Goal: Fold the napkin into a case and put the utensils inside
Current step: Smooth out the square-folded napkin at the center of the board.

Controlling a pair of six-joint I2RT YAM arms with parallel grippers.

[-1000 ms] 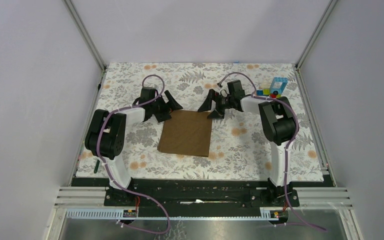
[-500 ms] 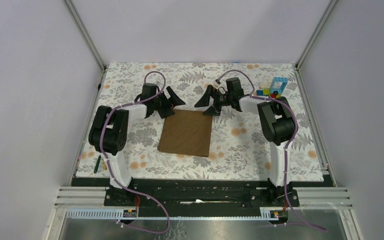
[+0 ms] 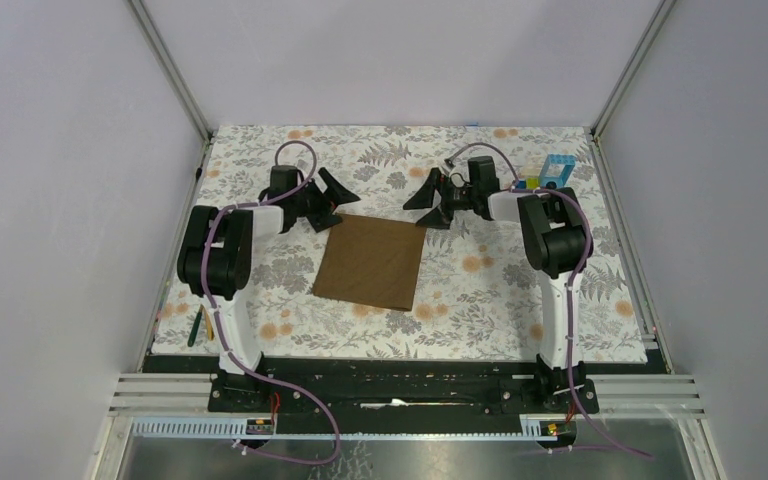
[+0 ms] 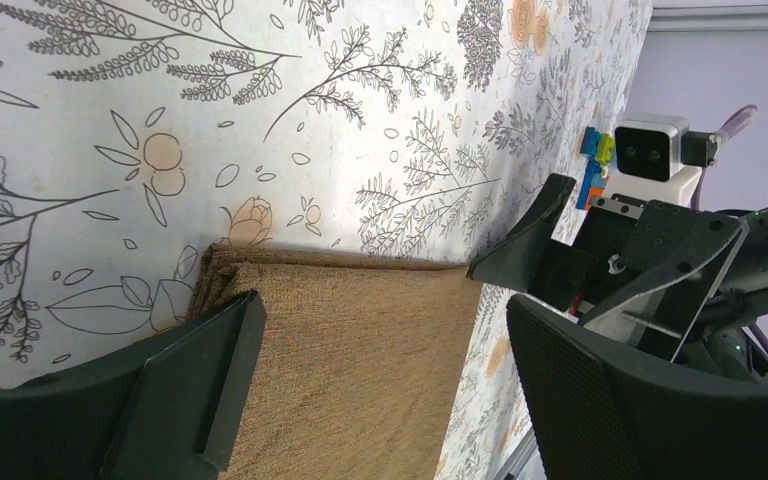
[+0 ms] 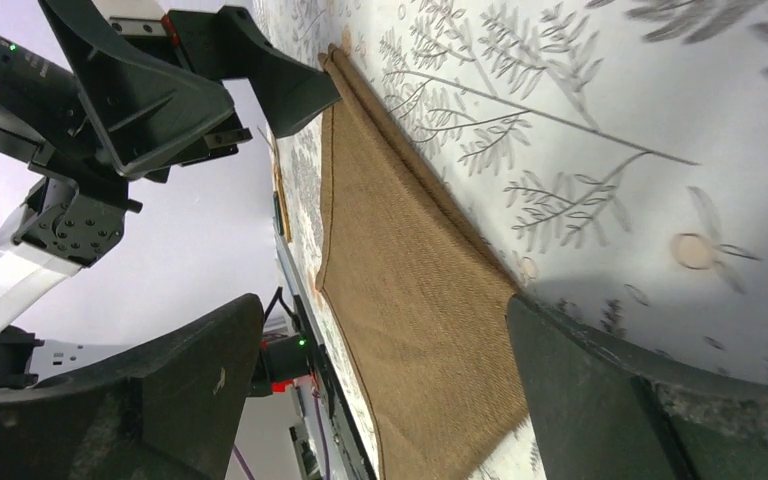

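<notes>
Brown folded napkin (image 3: 371, 263) let go: backed left gripper (image 3: 337, 203) and right gripper (image 3: 426, 205) off its far corners, jaws open, leaving utensils (image 3: 203, 322) unloaded.

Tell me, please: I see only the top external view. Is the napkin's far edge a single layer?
Observer: No. The left wrist view shows stacked layers at the far left corner of the napkin.
Operator: Along the whole edge?
Observer: The right wrist view shows a doubled strip running along it.
Operator: Is anything gripped?
Observer: No. The wrist views show the left end effector and the right end effector open, empty.
</notes>
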